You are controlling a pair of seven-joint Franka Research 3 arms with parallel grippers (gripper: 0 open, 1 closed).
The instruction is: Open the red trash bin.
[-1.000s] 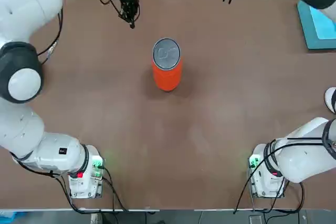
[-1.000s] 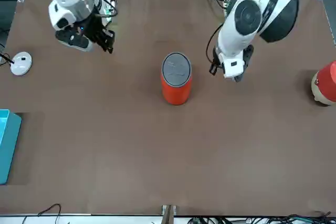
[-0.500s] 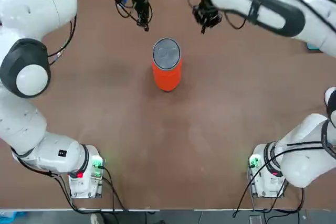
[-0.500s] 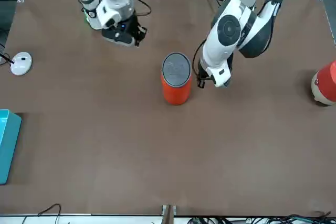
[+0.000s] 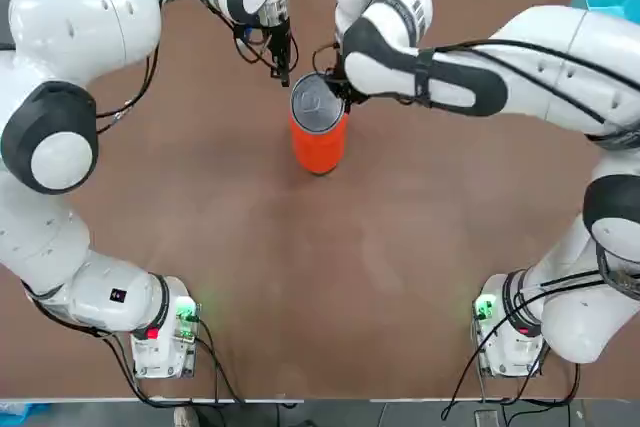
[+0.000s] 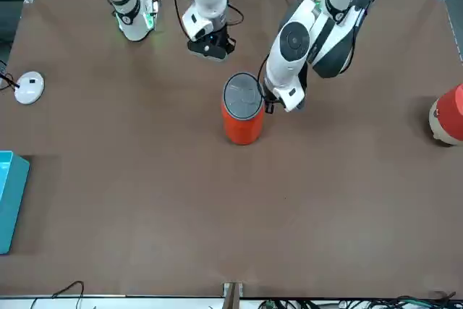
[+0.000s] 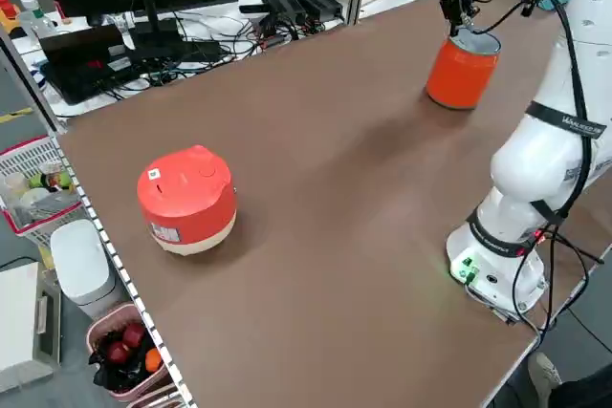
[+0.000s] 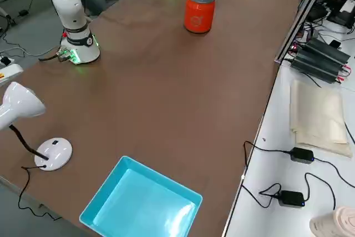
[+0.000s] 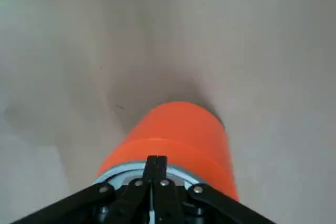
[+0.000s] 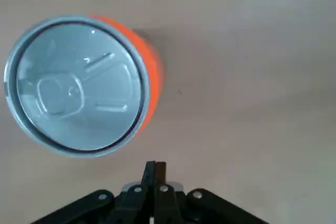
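The red trash bin (image 5: 318, 140) stands upright mid-table, its grey lid (image 5: 317, 105) flat and closed. My left gripper (image 5: 284, 75) is shut with nothing in it; its tips sit at the lid's rim on the bin's far-left side, as the left wrist view shows with the left gripper (image 9: 156, 162) just over the bin (image 9: 176, 132). My right gripper (image 6: 212, 49) is also shut on nothing and hovers above and beside the bin. In the right wrist view the right gripper (image 10: 155, 167) looks straight down past the lid (image 10: 77, 85).
A red-and-cream domed object (image 7: 186, 200) sits far off on the left side of the table. A light-blue square box (image 8: 141, 201) and a small white round device (image 6: 29, 86) lie at the right side. The right arm's white links (image 5: 470, 72) span over the table beside the bin.
Both arms swung in from the far edge toward the bin. The right gripper's fingers closed as it came. The bin and its lid have not moved.
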